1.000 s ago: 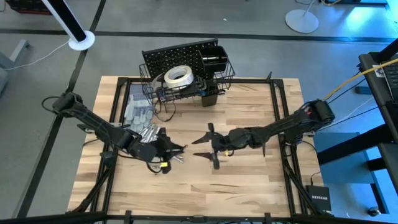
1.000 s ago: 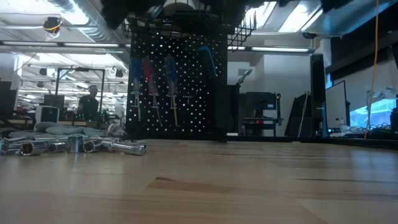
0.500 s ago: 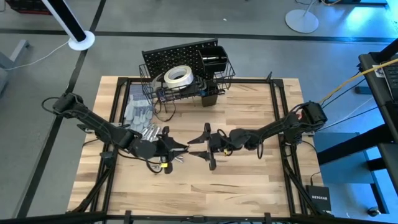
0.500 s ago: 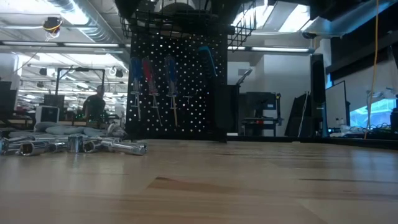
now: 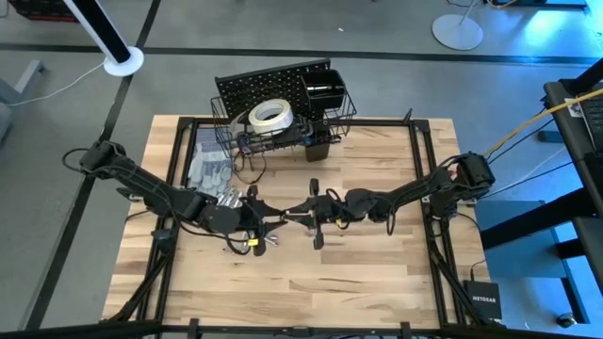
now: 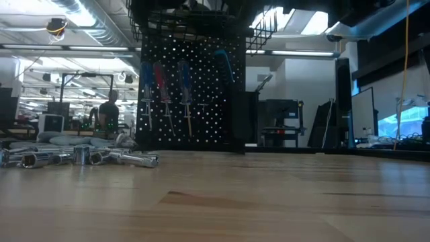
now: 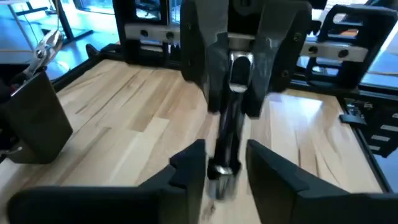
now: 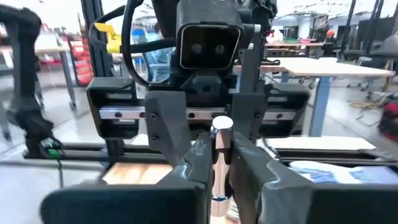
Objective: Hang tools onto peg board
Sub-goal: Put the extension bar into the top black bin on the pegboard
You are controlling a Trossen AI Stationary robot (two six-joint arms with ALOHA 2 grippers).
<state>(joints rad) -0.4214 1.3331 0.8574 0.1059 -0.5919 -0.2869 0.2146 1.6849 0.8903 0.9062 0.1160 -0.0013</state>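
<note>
Silver metal socket wrench passing between grippers above the pale wooden surface (image 5: 377, 273)

Mid-surface, the right gripper (image 5: 300, 215) has its fingers clamped around the silver metal socket wrench (image 7: 229, 118), while the left gripper (image 5: 269, 224) stands loosened, fingers either side of the shaft. Handover looks underway; next, the left should back clear so the right can carry it to the black perforated peg board (image 5: 264, 89).
</note>
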